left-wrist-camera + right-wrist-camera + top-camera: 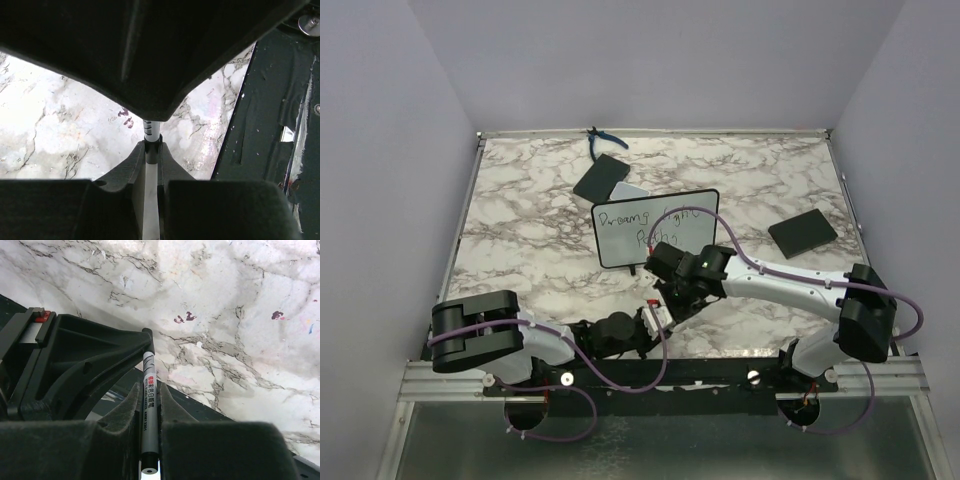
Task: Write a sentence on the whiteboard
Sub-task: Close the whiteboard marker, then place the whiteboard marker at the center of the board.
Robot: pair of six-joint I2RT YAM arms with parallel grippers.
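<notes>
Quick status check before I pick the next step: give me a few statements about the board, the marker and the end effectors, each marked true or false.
1. The whiteboard carries handwriting in two lines. True.
2. The right end effector is open and empty. False: it is shut on a marker.
3. The marker tip is pressed against the whiteboard. False: the marker is held over the marble table, nearer the arm bases than the board.
4. Blue-handled pliers lie at the table's far edge. True.
5. The left end effector is shut. True.
</notes>
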